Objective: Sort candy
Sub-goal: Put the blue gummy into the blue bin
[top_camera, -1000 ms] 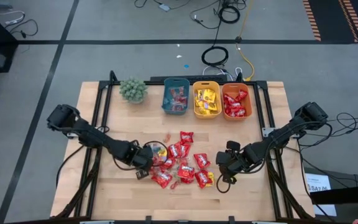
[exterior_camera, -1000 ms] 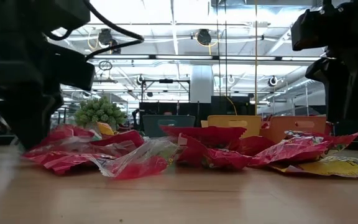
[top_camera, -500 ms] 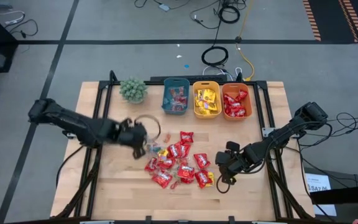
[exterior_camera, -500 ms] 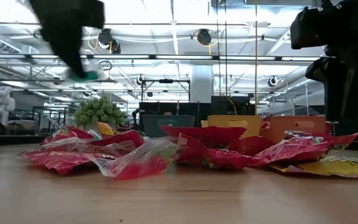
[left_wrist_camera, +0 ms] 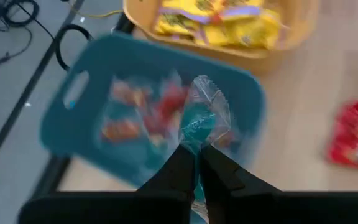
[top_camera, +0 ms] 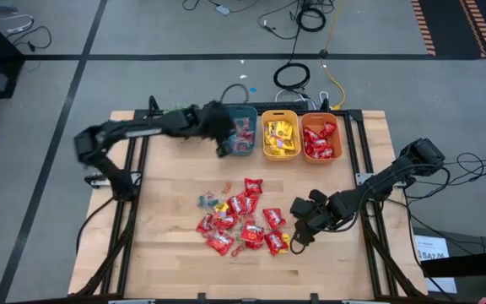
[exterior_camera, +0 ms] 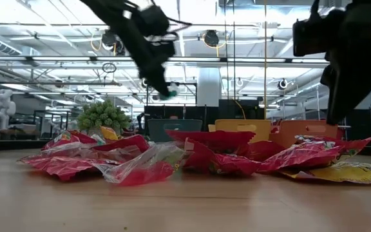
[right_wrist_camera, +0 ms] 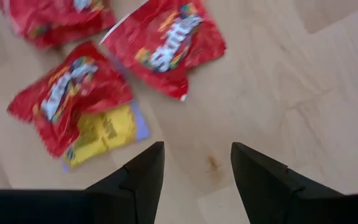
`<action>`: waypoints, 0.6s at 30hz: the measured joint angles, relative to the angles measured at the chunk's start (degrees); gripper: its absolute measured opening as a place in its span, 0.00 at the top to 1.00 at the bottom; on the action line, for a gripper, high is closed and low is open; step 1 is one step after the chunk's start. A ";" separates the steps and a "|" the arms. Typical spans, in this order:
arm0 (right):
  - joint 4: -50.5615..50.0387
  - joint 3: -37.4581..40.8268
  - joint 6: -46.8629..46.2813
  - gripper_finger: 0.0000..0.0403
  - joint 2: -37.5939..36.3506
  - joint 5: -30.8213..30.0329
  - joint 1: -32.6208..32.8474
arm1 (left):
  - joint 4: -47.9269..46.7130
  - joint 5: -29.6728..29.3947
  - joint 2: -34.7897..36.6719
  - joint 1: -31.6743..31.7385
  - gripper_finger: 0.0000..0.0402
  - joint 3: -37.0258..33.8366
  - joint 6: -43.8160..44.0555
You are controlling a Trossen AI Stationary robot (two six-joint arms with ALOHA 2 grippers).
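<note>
The candy pile lies mid-table: red packets, a yellow packet and small pale pieces. My left gripper hovers above the near edge of the teal bin, shut on a pale blue sweet in a clear wrapper. In the low view the left gripper is high above the table. My right gripper is open, low over bare wood just right of the pile, beside a red packet. In the high view the right gripper touches nothing. My left gripper pinches the pale blue sweet by one end of its clear wrapper between the two fingertips. The sweet is lifted clear, and it sticks out past the fingertips over the teal bin.
The yellow bin and the orange bin stand right of the teal bin along the far edge, each holding candy. The green plant sits at the far left. Bare wood lies along the near edge and on both sides of the pile.
My left gripper has risen from the left side of the pile, shut on the pale blue sweet, and swung toward the far edge to the teal bin. The sweet has been lifted clear of the table. The pile has stayed put.
</note>
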State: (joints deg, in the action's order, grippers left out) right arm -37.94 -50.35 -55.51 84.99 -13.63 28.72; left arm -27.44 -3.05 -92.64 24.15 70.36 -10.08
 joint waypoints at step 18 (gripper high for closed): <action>-0.10 0.00 -6.13 0.56 0.00 -0.10 -2.26 | -12.52 -0.03 -15.45 6.19 0.61 21.73 -11.25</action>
State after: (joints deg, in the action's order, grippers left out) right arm -38.04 -50.35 -61.63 84.99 -13.74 26.46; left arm -39.96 -3.07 -108.09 30.35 92.09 -21.33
